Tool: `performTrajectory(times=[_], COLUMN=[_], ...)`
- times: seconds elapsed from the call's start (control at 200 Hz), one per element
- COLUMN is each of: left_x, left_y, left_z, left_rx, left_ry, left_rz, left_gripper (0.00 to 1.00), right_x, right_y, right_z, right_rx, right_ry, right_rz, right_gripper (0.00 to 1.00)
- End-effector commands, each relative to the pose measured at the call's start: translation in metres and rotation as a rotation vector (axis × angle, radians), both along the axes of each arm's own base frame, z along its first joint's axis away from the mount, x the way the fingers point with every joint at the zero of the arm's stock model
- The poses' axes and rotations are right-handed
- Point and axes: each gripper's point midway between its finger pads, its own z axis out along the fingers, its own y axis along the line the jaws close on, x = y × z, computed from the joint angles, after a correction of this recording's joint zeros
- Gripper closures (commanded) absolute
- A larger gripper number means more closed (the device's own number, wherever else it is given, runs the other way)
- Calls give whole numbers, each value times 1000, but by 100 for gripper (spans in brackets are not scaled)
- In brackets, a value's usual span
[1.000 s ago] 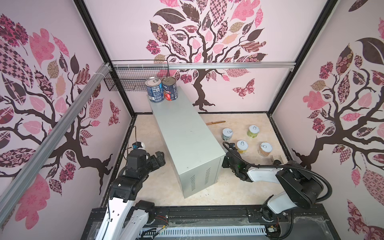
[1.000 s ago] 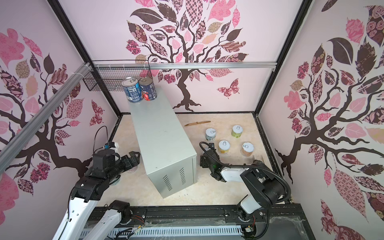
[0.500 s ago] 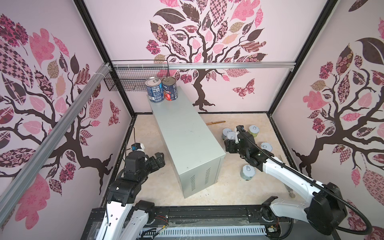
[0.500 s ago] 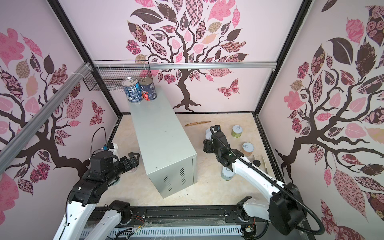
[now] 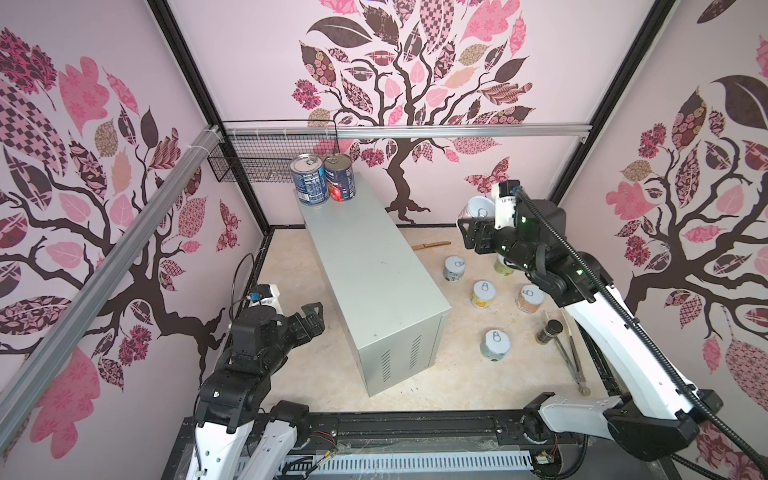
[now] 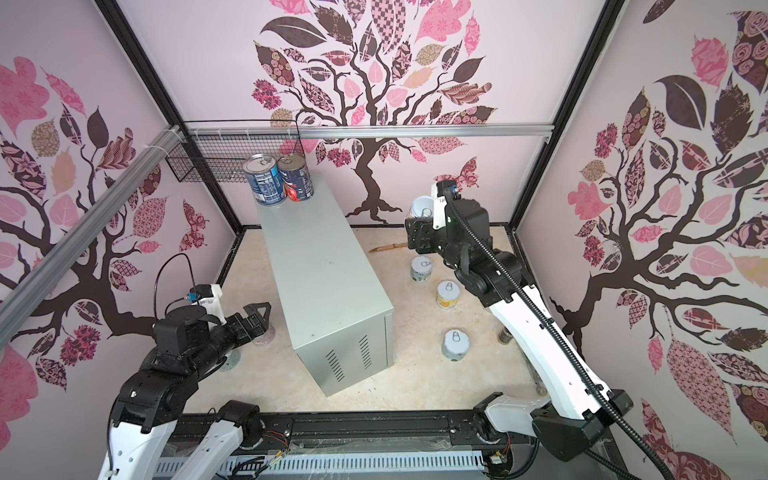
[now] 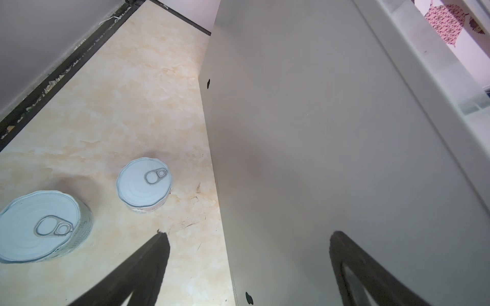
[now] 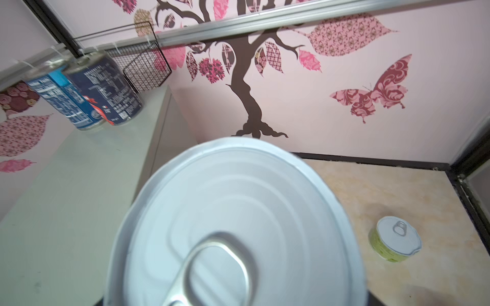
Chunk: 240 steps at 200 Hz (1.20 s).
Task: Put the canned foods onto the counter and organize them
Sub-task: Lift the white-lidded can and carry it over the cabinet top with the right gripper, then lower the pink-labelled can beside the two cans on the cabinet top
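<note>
step: carry leg, short white-lid can gripped in the right jaws, held up centre-right, off the floor | left jaws spread wide, empty, lower left | next, prob: can gets swung left over the surface, set down beside the tall cans
</note>
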Motion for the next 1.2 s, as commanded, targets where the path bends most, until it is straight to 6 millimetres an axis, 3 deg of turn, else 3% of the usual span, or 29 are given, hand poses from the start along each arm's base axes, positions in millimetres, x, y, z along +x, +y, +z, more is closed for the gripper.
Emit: performTrajectory(times=[0.0, 0.145, 0.405, 0.56, 0.78, 1.025, 1.195], left_x=[-2, -2, -3, -2, -2, -3, -4], left_y=[-2, -3, -1, -1, -8, -11, -13], left_z=[13, 9, -2, -10, -18, -22, -22], left_rx=[12, 8, 32, 37, 19, 15, 16], left_ry=[-36, -35, -31, -29, -29, -30, -33], left_rz=[-27, -34, -30, -32, -71, -88, -94], left_gripper=[2, 2, 2, 2, 2, 2, 2], right_x=[5, 10, 16, 13, 16, 18, 25], right_y=[21, 61, 137, 189, 242, 292, 311], right_z=[20, 43, 50, 41, 22, -6, -18], right_rx=[-27, -39, -47, -59, -67, -58, -49], right_ry=[-21, -56, -73, -80, -87, -103, -110], right_rz=[59, 117, 243, 338, 417, 475, 490], right_gripper=[51, 51, 52, 52, 53, 53, 55])
